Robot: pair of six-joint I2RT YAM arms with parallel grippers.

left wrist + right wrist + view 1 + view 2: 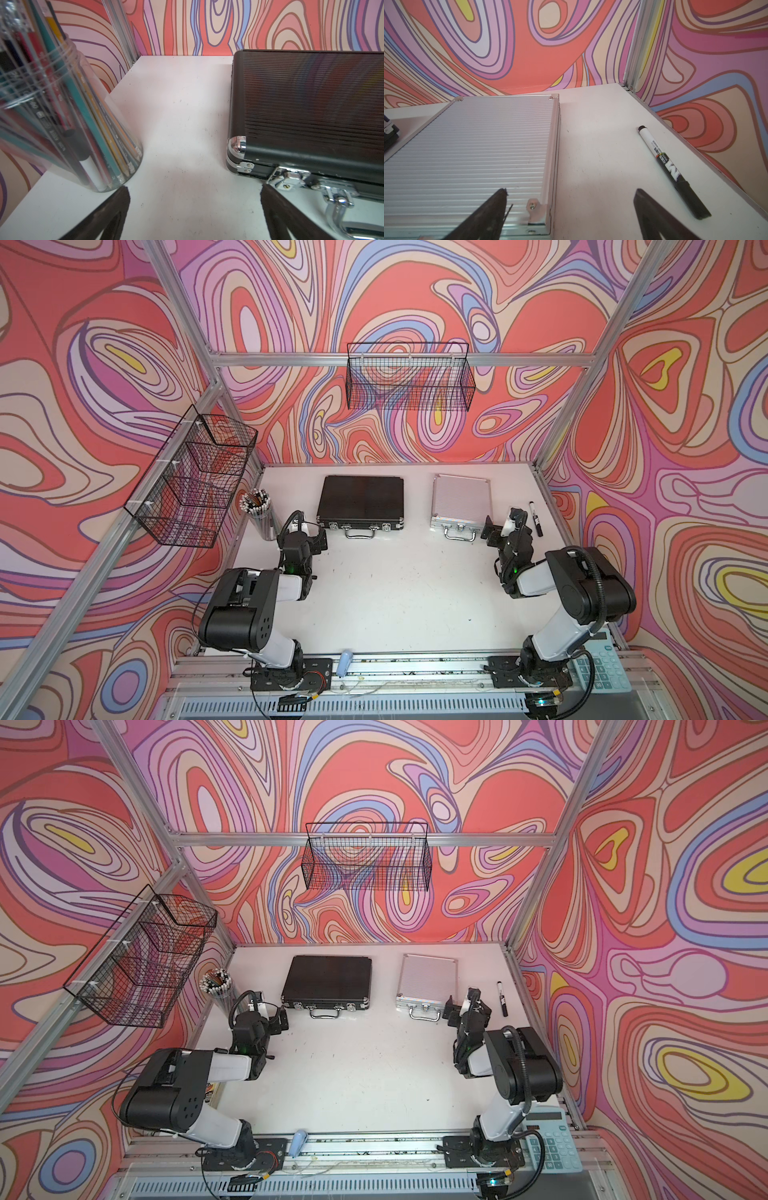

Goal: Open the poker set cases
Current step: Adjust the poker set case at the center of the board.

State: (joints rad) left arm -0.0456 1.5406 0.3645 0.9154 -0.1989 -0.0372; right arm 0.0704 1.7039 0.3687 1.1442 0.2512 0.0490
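Observation:
Two poker set cases lie shut on the white table [395,597], latches and handles facing the arms. The wider black case [360,499] [328,979] is on the left, the ribbed silver case [460,499] [428,979] on the right. My left gripper [309,531] [194,188] is open and empty just off the black case's [311,108] near left corner, one fingertip close to its chrome latch [288,178]. My right gripper [500,522] [570,190] is open at the silver case's [471,149] near right corner, straddling that corner without holding it.
A clear jar of pencils [257,510] [62,124] stands left of the left gripper. A black-and-white marker [535,518] [668,168] lies right of the right gripper, near the table's edge. Wire baskets [409,377] [195,477] hang on the frame. A calculator [602,668] sits front right.

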